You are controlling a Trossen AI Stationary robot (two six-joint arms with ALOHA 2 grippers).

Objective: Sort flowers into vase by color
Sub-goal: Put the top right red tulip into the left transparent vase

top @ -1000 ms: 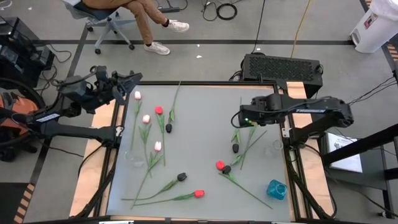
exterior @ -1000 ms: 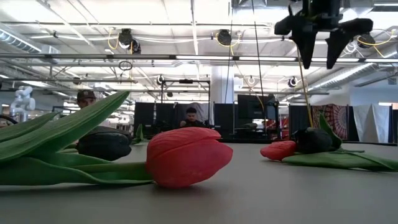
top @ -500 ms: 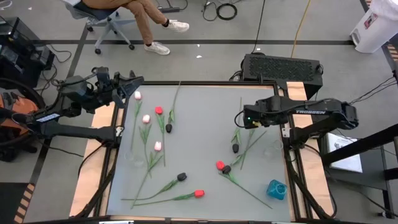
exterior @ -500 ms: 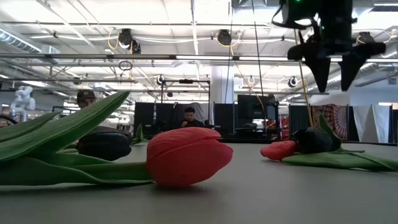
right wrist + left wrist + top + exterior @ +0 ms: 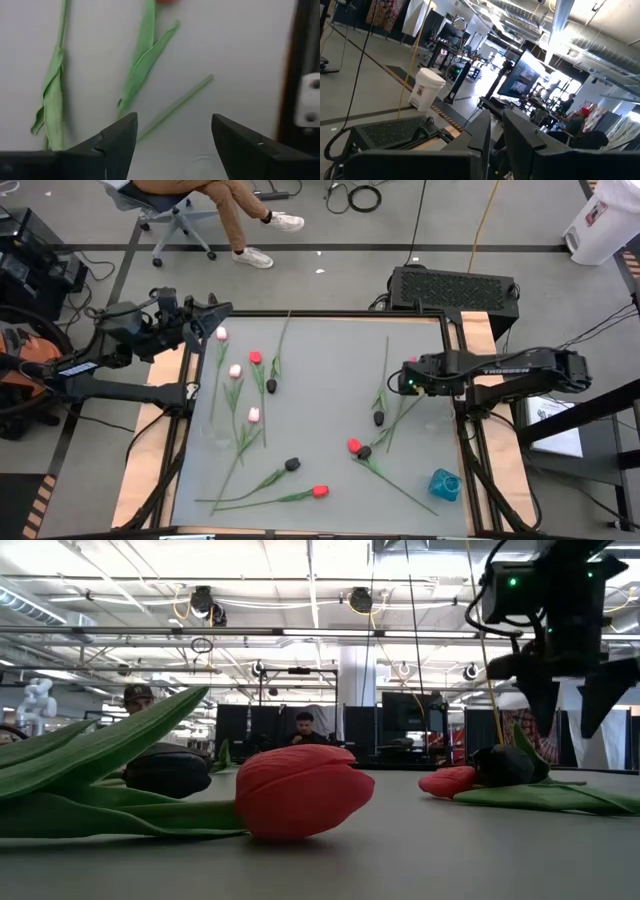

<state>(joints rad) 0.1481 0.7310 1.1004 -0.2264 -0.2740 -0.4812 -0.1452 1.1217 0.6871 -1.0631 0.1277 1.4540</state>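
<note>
Tulips lie flat on the grey table (image 5: 320, 360): pink (image 5: 221, 333), red (image 5: 255, 357) and black (image 5: 271, 386) heads on the left, a red one (image 5: 320, 491) near the front. On the right lie a black-headed tulip (image 5: 378, 418) and a red one (image 5: 353, 445). My right gripper (image 5: 408, 385) (image 5: 572, 718) hangs open above the table, pointing down. A black tulip's bare stem end (image 5: 175, 107) shows below, between its fingers (image 5: 117, 137), untouched. My left gripper (image 5: 215, 315) (image 5: 496, 135) is raised at the far left corner, shut, with nothing seen in it.
A blue vase (image 5: 445, 484) lies at the near right corner. Clear glass vases stand at the right (image 5: 443, 417) and left (image 5: 213, 432). A black box (image 5: 455, 288) sits behind the table. People sit in the room beyond.
My right gripper has come down toward the table and drifted toward its right edge, staying open and pointing down over the stems on the right. The flowers have not moved.
</note>
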